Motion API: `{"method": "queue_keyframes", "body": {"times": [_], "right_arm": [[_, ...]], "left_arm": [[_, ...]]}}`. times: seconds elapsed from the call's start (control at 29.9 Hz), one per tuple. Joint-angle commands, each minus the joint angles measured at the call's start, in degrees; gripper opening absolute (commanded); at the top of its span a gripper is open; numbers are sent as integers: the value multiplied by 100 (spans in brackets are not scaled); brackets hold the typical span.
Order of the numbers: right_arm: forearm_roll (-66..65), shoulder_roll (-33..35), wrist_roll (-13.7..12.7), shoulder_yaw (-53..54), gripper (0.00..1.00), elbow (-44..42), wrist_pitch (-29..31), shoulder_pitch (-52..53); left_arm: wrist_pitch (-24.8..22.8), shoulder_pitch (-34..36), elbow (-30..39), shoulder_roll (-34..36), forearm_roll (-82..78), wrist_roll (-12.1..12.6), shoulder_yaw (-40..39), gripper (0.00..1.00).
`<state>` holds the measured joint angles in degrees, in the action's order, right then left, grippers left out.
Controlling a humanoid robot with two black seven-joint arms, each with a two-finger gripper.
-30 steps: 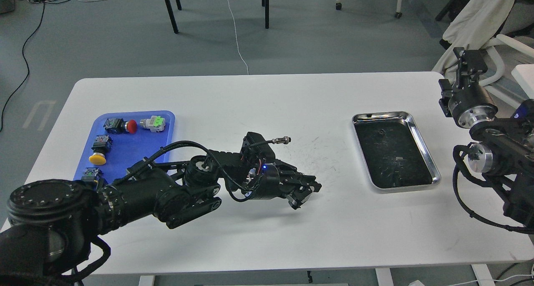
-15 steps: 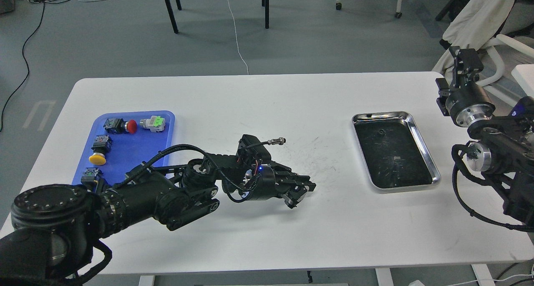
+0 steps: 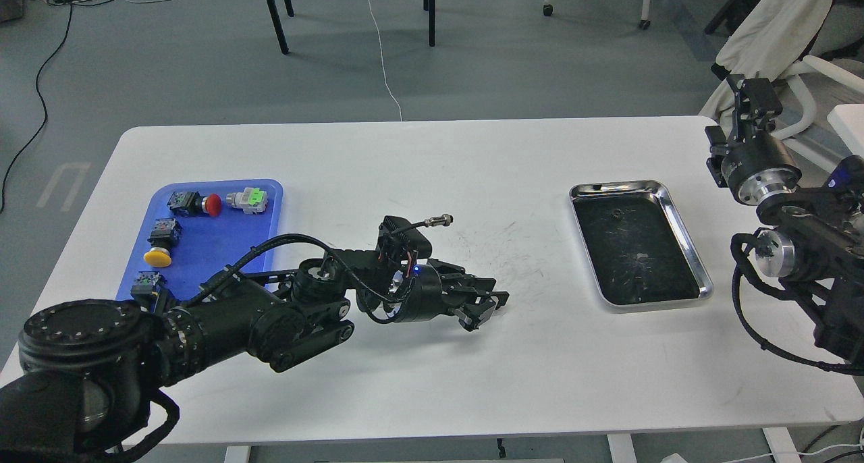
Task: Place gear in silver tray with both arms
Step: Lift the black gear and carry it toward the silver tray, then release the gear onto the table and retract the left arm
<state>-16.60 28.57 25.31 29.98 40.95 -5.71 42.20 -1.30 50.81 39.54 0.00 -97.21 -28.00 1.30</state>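
We look down on a white table (image 3: 418,166) with our two black arms reaching in from either side. Our left arm (image 3: 270,314) stretches low across the middle of the table, and our left hand (image 3: 487,306) points toward the right, hovering just above the surface. Its fingers (image 3: 496,295) are dark and bunched together in this view, so we cannot tell whether they are spread, pressed together, or pinching anything. A small blue light (image 3: 416,269) glows on the wrist behind it, and a cable with a metal plug (image 3: 439,220) sticks up from the wrist housing.

The silver tray (image 3: 683,230) lies on the right part of the table, well apart from our left hand. Its dark scratched base shows only reflections and small marks; we cannot tell whether anything rests in it.

Our right arm (image 3: 803,247) comes in at the right edge, beyond the tray, with our right hand (image 3: 752,102) raised past the table's far corner; its state cannot be told either.

On the left sits a blue tray (image 3: 266,210) holding push-button parts, among them a red button (image 3: 213,205), a yellow button (image 3: 157,256) and a green-capped piece (image 3: 248,198).
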Motion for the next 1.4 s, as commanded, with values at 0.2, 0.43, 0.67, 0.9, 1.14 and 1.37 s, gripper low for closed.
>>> {"method": "queue_keyframes", "body": {"times": [0.2,0.43,0.67,0.9,1.14,1.37], "right_arm": [[-1,0,0,-1,96,0,0,25],[8,9,-17,-509,96,18,9,464],[-1,158,-26,-1116,96,70,35,947],[-1,167,-17,-1986,96,106,61,1668],[-246,140,-26,-3048,96,176,70,2371],[-755,158,-9,-3867,96,957,96,3057]], "left_arm": [[7,17,45,0,44,0,-86,40],[-28,569,28,509,1395,0,-306,54],[-55,1036,-25,1844,3302,0,-314,70],[-55,949,-34,2636,4551,0,-314,78],[-90,580,-244,3094,6010,0,-314,98],[-678,307,-956,3138,7460,0,-507,99]]}}
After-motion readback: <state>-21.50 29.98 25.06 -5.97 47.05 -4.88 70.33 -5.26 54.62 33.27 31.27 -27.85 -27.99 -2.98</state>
